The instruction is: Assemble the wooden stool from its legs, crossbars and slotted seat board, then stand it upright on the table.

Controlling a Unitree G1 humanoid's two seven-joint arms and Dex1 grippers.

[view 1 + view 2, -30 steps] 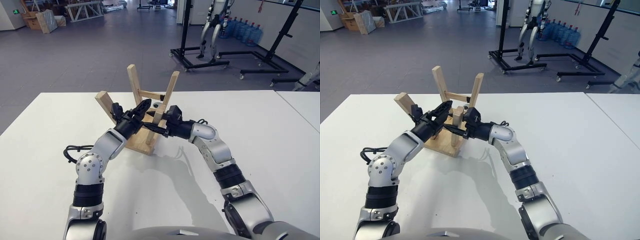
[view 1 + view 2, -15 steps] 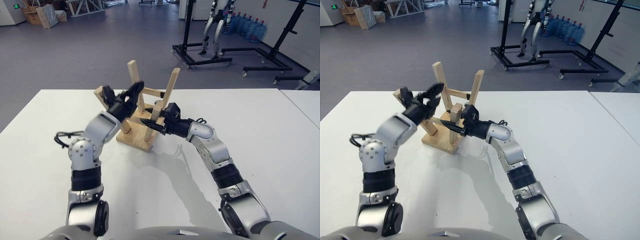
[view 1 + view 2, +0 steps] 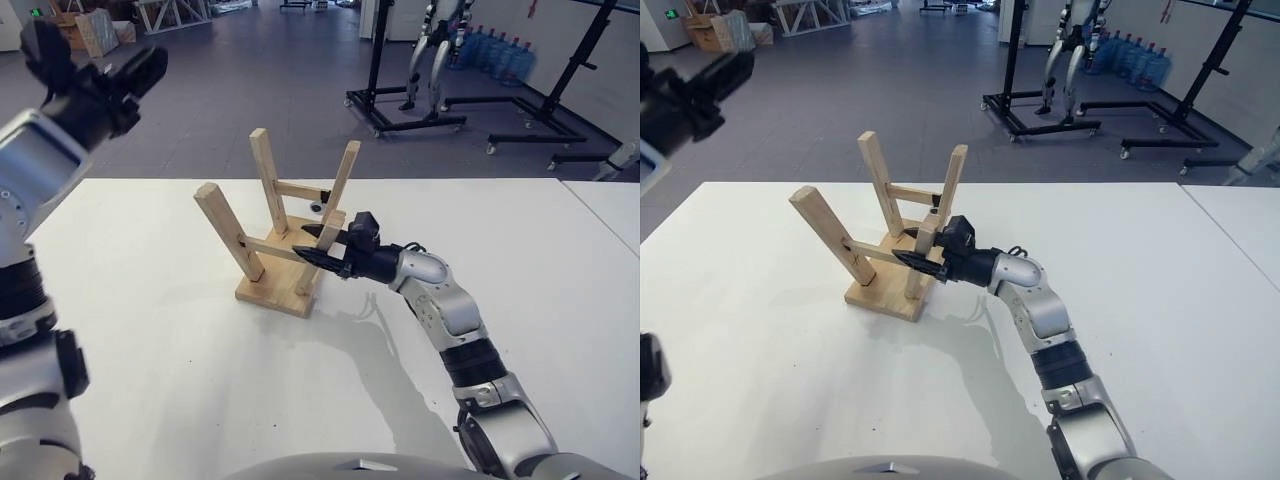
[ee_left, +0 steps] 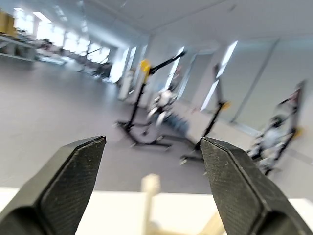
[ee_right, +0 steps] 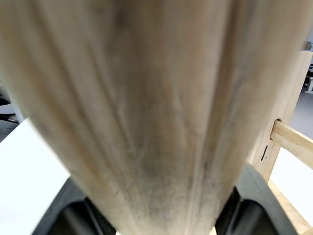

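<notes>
While the stool [image 3: 272,250] stands upside down near the middle of the white counter [image 3: 150,330], the left eye view shows its seat board [image 3: 268,293] lying flat on the surface. Four legs [image 3: 228,232] point upward and splay outward. Crossbars [image 3: 300,189] join the legs in pairs, one between the two far legs and one running from the left leg to the near right leg [image 3: 307,278]. The right gripper [image 3: 308,245] reaches in from the right and is clamped on that near right leg about halfway up, one finger on each side of the wood. The left gripper [image 3: 95,55] is raised high at the far left, well apart from the stool, its two fingers spread wide with nothing between them.

Seen from the right eye view, the arrangement is the same: stool inverted on its seat board, right gripper closed around the near right leg, left gripper aloft at the upper left edge.

From the left wrist view, the two fingers [image 4: 63,191] stand far apart and hold nothing. A blurred leg top shows below, well beyond them.

At the right wrist view, the gripped leg sits tight between the dark fingers [image 5: 73,210]. A neighbouring leg with its crossbar slotted in stands beside it, above a corner of the seat board.
</notes>
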